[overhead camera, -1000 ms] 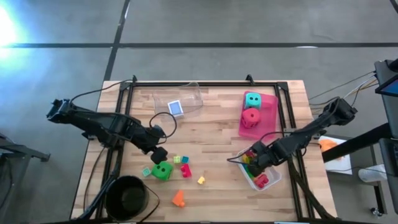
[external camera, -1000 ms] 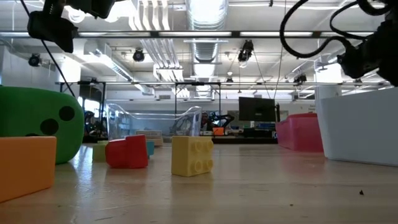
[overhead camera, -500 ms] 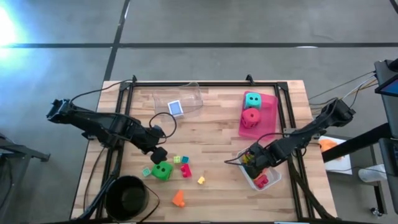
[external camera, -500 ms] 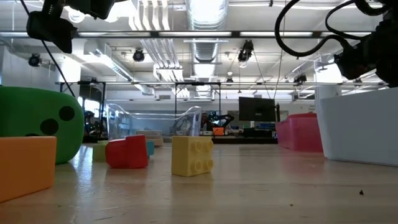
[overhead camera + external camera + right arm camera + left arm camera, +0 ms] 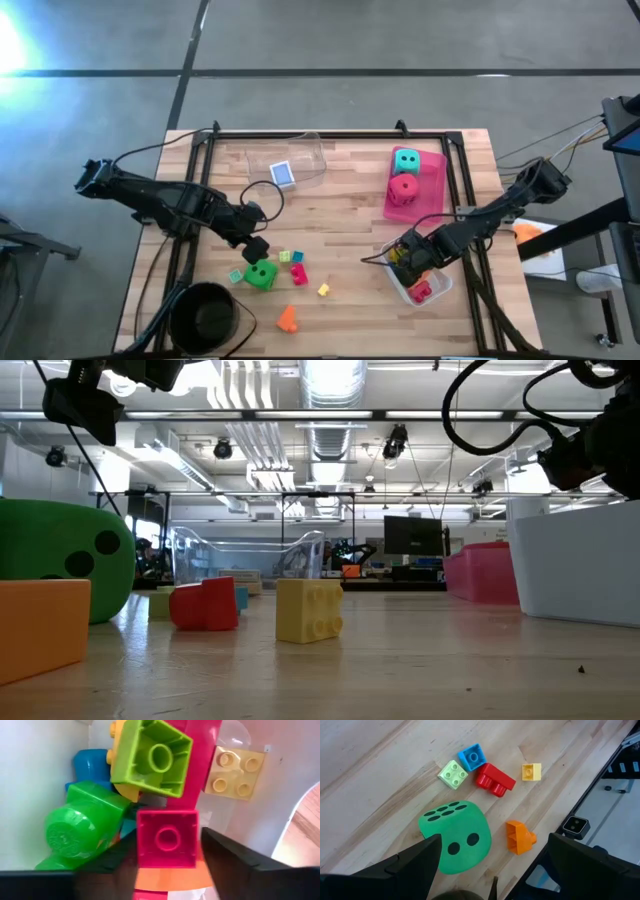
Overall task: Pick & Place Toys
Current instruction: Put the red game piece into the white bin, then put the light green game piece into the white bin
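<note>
The right end effector (image 5: 403, 262) has edged inward over the white tray (image 5: 438, 288) — letting go of a pink brick (image 5: 167, 839) between its fingers.

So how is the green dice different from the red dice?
The green dice sits on the bare wooden table among loose bricks, while the red dice sits in the pink tray next to the teal dice. The left gripper hovers just above the green one; no gripper is near the red one. Both have dark dots.
</note>
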### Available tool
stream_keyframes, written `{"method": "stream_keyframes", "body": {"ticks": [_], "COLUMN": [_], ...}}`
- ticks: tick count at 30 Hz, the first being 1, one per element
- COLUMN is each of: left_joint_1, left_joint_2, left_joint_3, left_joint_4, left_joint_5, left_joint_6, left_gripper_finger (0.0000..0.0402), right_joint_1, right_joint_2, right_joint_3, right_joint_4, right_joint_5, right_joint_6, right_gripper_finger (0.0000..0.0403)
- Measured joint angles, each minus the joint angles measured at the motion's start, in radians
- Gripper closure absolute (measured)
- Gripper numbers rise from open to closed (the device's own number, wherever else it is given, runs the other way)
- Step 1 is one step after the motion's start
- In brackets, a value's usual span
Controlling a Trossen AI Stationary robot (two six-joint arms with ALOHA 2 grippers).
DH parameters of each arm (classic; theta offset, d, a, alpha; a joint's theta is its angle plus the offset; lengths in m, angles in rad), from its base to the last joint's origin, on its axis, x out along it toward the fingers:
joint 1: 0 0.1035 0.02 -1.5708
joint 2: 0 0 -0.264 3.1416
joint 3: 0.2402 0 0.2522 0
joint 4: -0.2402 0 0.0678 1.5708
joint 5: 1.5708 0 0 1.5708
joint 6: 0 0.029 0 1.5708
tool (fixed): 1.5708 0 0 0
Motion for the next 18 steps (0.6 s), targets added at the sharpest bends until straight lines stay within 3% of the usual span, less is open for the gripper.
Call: {"method": "stream_keyframes", "body": {"ticks": [4, 8, 18], "left_joint_1": [0.0, 0.0, 0.0], "left_joint_2": [0.0, 0.0, 0.0], "left_joint_3": [0.0, 0.0, 0.0], "left_joint_4": [0.001, 0.001, 0.0], "left_joint_5": [0.0, 0.0, 0.007], "left_joint_6": [0.0, 0.0, -0.003], "left_gripper_finger": [0.0032, 0.0032, 0.0032], "right_joint_1": [0.0, 0.0, 0.0], "right_joint_2": [-0.006, -0.012, -0.03], "right_joint_3": [-0.001, 0.0, 0.029], "right_joint_4": [0.0, -0.001, -0.033], "right_joint_5": [-0.003, -0.006, -0.026], "right_joint_6": [0.015, 0.017, 0.016], "right_gripper_finger": [0.0122, 0.007, 0.0043]}}
